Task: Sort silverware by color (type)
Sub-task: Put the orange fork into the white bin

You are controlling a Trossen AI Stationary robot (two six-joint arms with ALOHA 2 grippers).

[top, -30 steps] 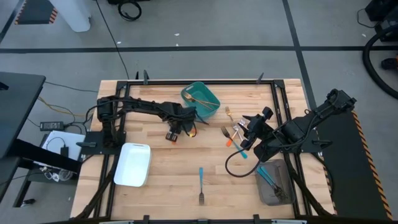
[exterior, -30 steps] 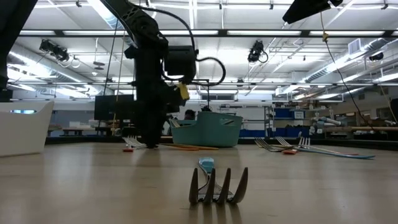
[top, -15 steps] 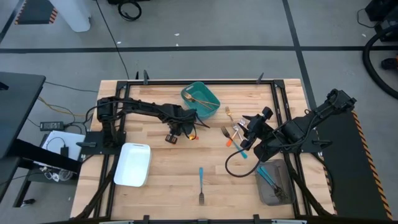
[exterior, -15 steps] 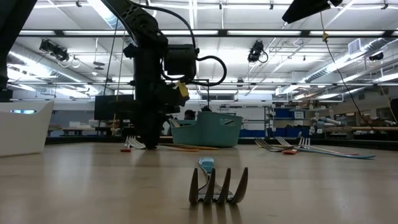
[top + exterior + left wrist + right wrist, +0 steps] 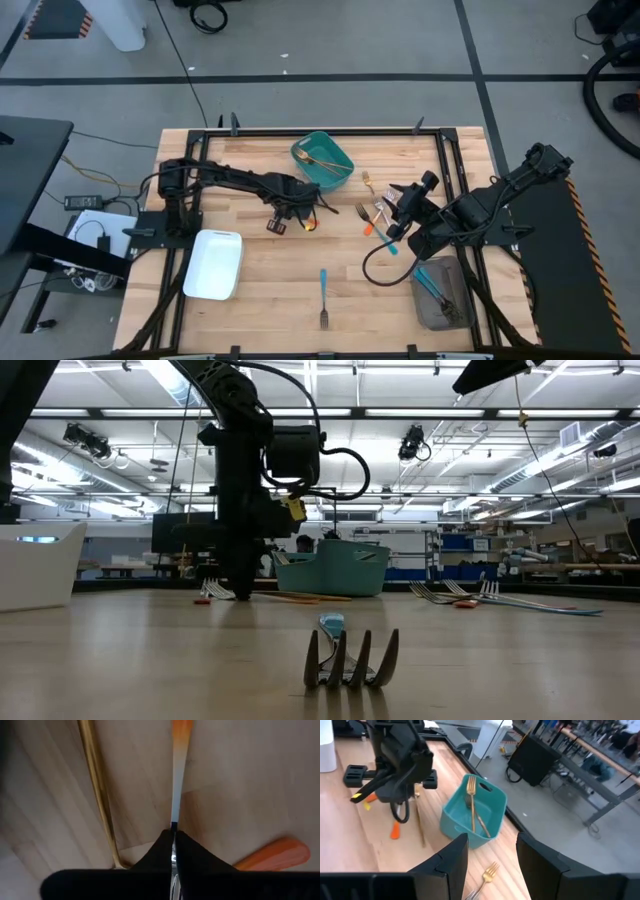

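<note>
1. Left pincer has closed since a second ago and slid slightly right and nearer; now clamped on an orange-handled utensil, its two fingers meeting on the thin shaft, down at the counter just near of the teal bin.
2. Counter: light wood slab in a black frame, carries everything.
3. Left arm reaches in from the left edge to mid-counter. Right arm sits at the right side, right pincer part open with nothing between the fingers, above the right-hand pile.
4. White tray near-left, well apart from the left pincer. Grey tray near-right with a blue-handled piece lying in it.
5. Teal bin far-centre, holds gold forks.
6. Silverware pile right of centre, under and beside the right pincer: mixed gold, orange and blue pieces; single items hard to separate.
7. Blue-handled fork alone near-centre, tines toward the near edge; its tines fill the front of the low view.
8. Gold utensil lies flat on the counter beside the gripped piece, not touching it. A second orange handle lies on the other side of the left pincer.
9. Loose gold fork on the counter just beside the teal bin.
</note>
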